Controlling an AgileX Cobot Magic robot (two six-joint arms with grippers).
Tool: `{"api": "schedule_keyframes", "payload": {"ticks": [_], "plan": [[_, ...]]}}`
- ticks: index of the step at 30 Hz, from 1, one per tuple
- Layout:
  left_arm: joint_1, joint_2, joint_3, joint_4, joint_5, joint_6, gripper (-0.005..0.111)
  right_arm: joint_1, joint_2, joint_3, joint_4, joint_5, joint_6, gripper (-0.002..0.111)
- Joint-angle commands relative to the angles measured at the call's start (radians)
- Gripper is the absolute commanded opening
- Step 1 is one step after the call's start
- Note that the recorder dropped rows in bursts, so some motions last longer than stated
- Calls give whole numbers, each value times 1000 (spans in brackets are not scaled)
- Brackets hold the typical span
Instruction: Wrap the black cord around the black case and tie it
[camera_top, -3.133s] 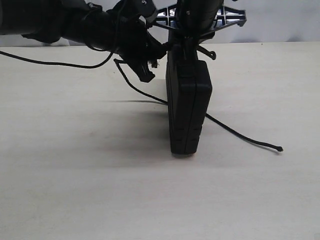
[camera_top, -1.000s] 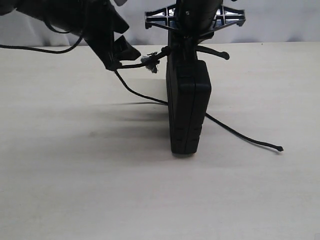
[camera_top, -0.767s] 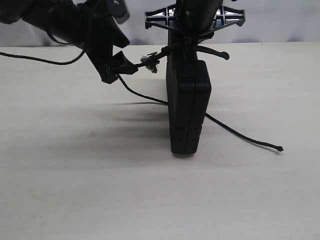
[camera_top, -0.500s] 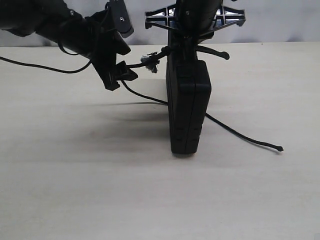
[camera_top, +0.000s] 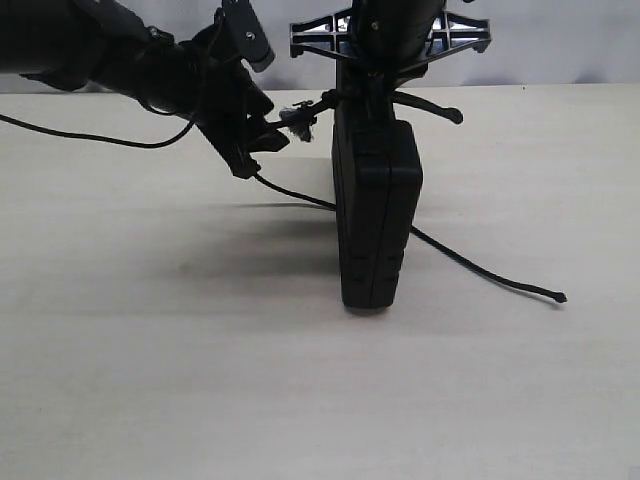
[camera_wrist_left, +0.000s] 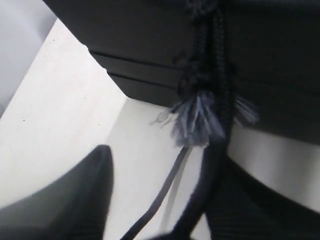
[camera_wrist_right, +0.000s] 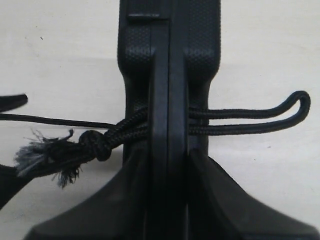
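left gripper (camera_wrist_left: 170, 170): left of case (camera_top: 378, 220) top, jaws apart astride frayed knot of cord (camera_top: 480, 268) | case: upright on table (camera_top: 150, 350) | right gripper (camera_wrist_right: 169, 160): jaws clamped on case top | cord: loop just right of case, tail farther right

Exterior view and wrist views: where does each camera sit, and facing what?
Exterior view: off the arms, low, facing the upright black case edge-on; left end effector and right end effector show.
Left wrist view: on the left arm, close on the frayed knot of the black cord; two blurred fingers show.
Right wrist view: on the right arm, looking down the case; its fingers flank it.
All share the knot.
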Motion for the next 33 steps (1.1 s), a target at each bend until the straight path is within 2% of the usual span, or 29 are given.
{"api": "schedule_keyframes", "payload": {"ticks": [1, 3, 7, 10, 14, 27, 33], "plan": [[-6, 1, -9, -109, 8, 3, 12, -2, -8, -8, -25, -32, -3, 4], [-8, -5, -11, -161, -4, 34, 0, -2, -8, -8, -25, -33, -3, 4], [-36, -5, -23, -203, 6, 103, 0, -2, -8, -8, -25, -33, -3, 4], [-83, -1, -23, -203, -5, 179, 0, -2, -8, -8, -25, -37, -3, 4], [-114, -1, -23, -203, -43, 182, 0, -2, -8, -8, -25, -37, -3, 4], [-112, -64, -23, -208, -81, 170, 0, -2, -8, -8, -26, -26, -3, 4], [-112, -62, -20, -185, -55, 160, 0, -2, -8, -8, -23, -21, -3, 4]]}}
